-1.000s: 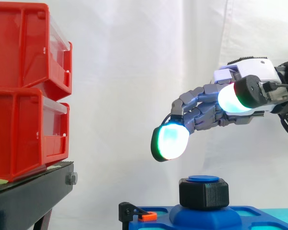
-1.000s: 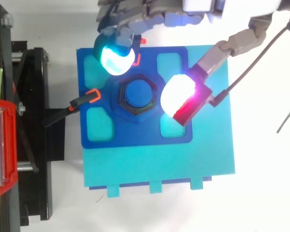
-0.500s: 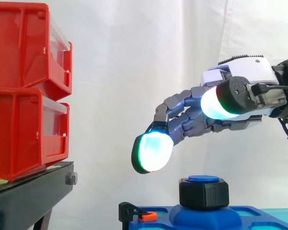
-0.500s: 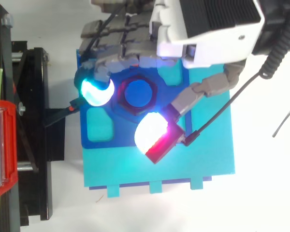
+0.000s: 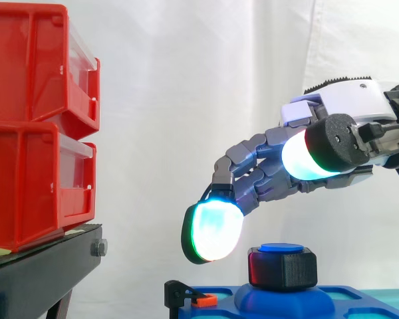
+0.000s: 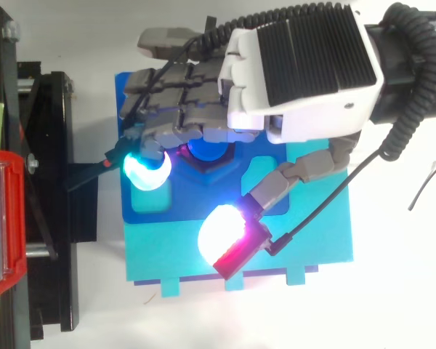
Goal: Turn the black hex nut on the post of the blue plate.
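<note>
Robot hand [image 6: 298,73] hovers loosely spread above the black hex nut [image 5: 282,268], holding nothing. Nut looks rigid, likely slick plastic, so pinch opposite flats, low down.

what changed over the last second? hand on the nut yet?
The hand moved in over the blue plate towards the red bins and sank. Its fingers now hang close beside the black hex nut, apparently just short of touching it. Nothing has been taken hold of. Nut, plate and bins stayed put.
</note>
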You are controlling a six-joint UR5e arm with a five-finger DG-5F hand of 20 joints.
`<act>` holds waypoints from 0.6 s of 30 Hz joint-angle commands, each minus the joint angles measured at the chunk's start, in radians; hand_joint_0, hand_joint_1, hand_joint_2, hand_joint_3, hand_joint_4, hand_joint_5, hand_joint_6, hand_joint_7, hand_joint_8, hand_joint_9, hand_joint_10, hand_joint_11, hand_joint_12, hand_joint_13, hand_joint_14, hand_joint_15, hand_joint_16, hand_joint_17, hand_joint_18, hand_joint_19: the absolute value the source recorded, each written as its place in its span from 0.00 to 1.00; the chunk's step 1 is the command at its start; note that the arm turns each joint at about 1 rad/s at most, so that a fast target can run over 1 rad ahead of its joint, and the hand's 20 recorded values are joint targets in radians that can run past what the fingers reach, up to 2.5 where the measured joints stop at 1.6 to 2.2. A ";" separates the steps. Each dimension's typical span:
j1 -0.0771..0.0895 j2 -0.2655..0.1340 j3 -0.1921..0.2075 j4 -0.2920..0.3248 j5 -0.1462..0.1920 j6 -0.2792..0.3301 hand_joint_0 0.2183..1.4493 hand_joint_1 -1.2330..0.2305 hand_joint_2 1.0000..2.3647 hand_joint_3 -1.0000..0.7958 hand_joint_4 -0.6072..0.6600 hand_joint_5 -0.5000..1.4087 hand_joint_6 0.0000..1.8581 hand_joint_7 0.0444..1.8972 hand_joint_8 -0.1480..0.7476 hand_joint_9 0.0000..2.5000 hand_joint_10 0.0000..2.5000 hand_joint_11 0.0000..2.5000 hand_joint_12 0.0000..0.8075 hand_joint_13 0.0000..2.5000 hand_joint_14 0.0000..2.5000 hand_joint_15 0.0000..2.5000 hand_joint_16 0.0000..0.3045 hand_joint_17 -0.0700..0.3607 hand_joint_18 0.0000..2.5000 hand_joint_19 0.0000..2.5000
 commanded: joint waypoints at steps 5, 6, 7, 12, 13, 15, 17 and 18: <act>0.008 0.000 0.000 -0.015 0.011 0.000 0.22 0.62 0.00 0.28 0.64 0.16 0.27 0.45 0.48 0.15 0.00 0.02 0.47 0.10 0.00 0.00 0.18 0.45 0.01 0.02; 0.008 0.000 -0.002 -0.015 0.011 0.000 0.22 0.62 0.00 0.28 0.64 0.16 0.27 0.45 0.48 0.15 0.00 0.02 0.47 0.10 0.00 0.00 0.18 0.45 0.01 0.02; 0.008 0.000 -0.002 -0.015 0.011 0.000 0.22 0.62 0.00 0.28 0.64 0.17 0.27 0.45 0.48 0.15 0.00 0.02 0.47 0.10 0.00 0.00 0.18 0.45 0.01 0.02; 0.009 0.000 -0.020 -0.010 0.012 0.000 0.22 0.61 0.00 0.28 0.64 0.17 0.27 0.45 0.48 0.15 0.00 0.02 0.47 0.10 0.00 0.00 0.18 0.45 0.01 0.02; 0.009 0.000 -0.022 -0.009 0.012 0.000 0.22 0.61 0.00 0.28 0.64 0.17 0.27 0.45 0.48 0.15 0.00 0.02 0.47 0.10 0.00 0.00 0.18 0.45 0.01 0.02; 0.009 0.000 -0.025 -0.007 0.012 0.000 0.22 0.61 0.00 0.28 0.64 0.17 0.27 0.45 0.48 0.15 0.00 0.02 0.47 0.10 0.00 0.00 0.18 0.45 0.01 0.02; 0.009 0.000 -0.025 -0.009 0.012 0.000 0.22 0.61 0.00 0.28 0.64 0.17 0.27 0.45 0.48 0.15 0.00 0.02 0.47 0.10 0.00 0.00 0.18 0.45 0.01 0.02; 0.009 0.000 -0.025 -0.009 0.012 0.000 0.22 0.61 0.00 0.28 0.64 0.17 0.27 0.45 0.48 0.15 0.00 0.02 0.47 0.10 0.00 0.00 0.18 0.45 0.01 0.02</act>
